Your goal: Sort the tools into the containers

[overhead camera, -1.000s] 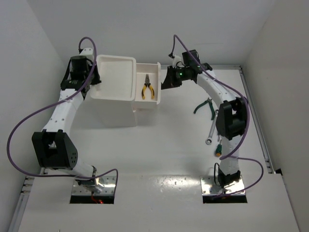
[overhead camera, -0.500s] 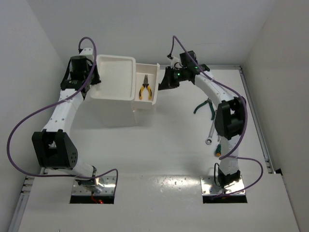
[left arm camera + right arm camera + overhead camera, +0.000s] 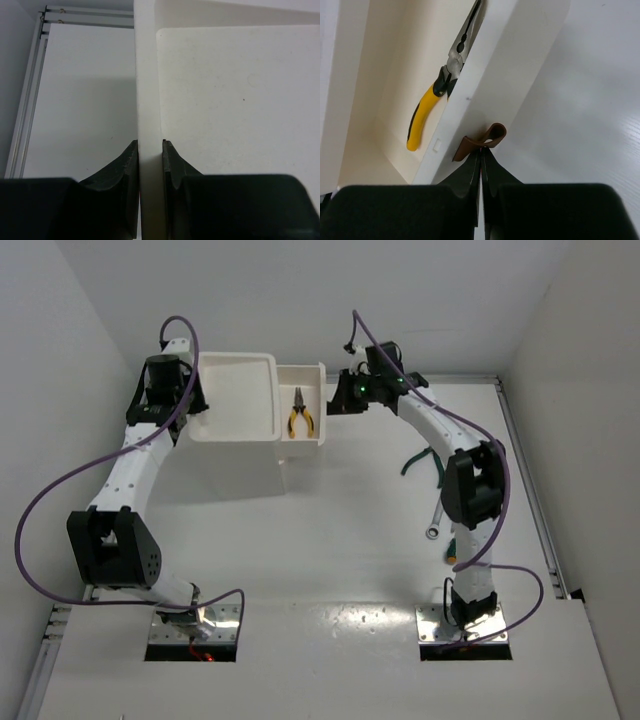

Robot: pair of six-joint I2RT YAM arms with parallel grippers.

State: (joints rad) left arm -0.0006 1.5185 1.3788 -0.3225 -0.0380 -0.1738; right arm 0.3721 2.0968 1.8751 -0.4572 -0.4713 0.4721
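Observation:
The white cabinet [image 3: 245, 465] stands at the back with its rimmed tray top [image 3: 237, 390]. One white drawer [image 3: 318, 400] is pulled out to the right and holds the yellow-and-black pliers [image 3: 300, 416], also seen in the right wrist view [image 3: 435, 95]. My right gripper [image 3: 338, 403] is shut, its tips [image 3: 481, 150] touching the drawer's dark red handle [image 3: 489, 137]. My left gripper [image 3: 197, 408] is shut on the tray's left rim [image 3: 147, 75], one finger on each side. Green-handled pliers [image 3: 424, 461], a silver wrench [image 3: 437, 516] and a green-handled screwdriver [image 3: 452, 545] lie on the table by the right arm.
White walls close in the table at the back and on both sides. A metal rail [image 3: 530, 490] runs along the right edge. The right arm's upper link hangs above the loose tools.
The open drawer with the yellow pliers has slid left, into the cabinet, with my right gripper following at its handle. The left arm has not moved.

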